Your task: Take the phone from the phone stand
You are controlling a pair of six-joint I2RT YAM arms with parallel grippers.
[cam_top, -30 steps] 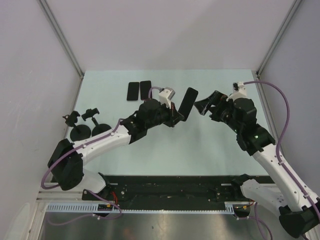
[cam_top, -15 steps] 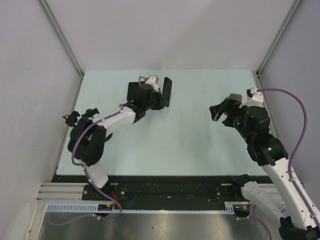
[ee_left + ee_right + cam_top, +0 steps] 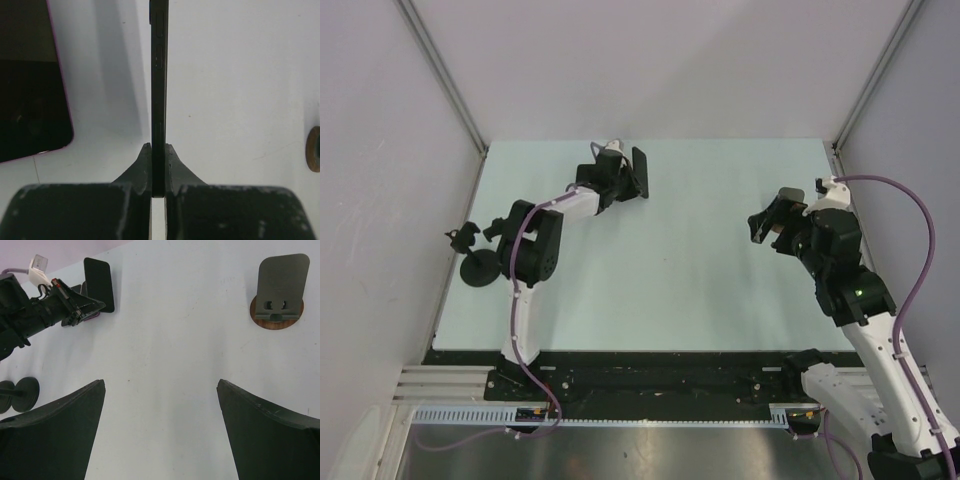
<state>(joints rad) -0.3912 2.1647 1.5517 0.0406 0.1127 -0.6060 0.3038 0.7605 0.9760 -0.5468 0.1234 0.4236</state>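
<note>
We logged left tool (image 3: 158, 152) clamped on the phone (image 3: 159, 75), edge-on over the counter (image 3: 700, 260) at 12 o'clock, off the empty phone stand (image 3: 278, 295); right tool (image 3: 160, 385) gaped. Placing step, we judged: next lower flat, unclamp.

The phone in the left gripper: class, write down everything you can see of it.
The phone is a slim, dark slab, seen edge-on, with two side buttons along its thin edge. It stands on edge, one end pinched between the shut jaws of the left gripper, over the far part of the pale table. Whether it touches the table cannot be told. A second phone lies flat beside it.
</note>
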